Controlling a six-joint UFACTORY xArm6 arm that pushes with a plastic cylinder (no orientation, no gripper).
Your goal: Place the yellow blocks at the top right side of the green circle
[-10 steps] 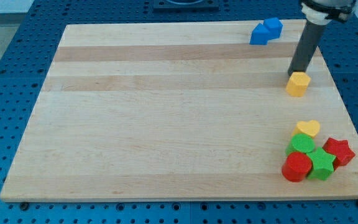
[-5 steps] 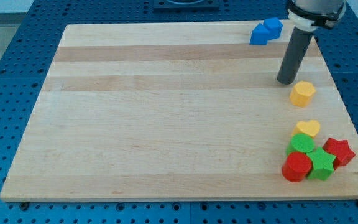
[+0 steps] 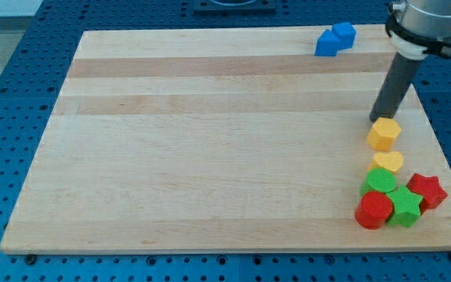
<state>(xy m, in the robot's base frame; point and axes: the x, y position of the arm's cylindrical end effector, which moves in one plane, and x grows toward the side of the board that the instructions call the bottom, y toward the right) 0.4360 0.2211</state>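
My tip rests on the board at the view's right, touching the top edge of a yellow hexagon block. Just below that block lies a yellow heart block. The heart touches the top of the green circle, which sits in a cluster near the board's bottom right corner. The two yellow blocks are a small gap apart.
The cluster also holds a green star, a red cylinder and a red star. Two blue blocks sit together at the board's top right. The board's right edge is close to the yellow blocks.
My tip moved left, then back right and down, ending above the yellow hexagon. The hexagon slid down the view, closer to the yellow heart.
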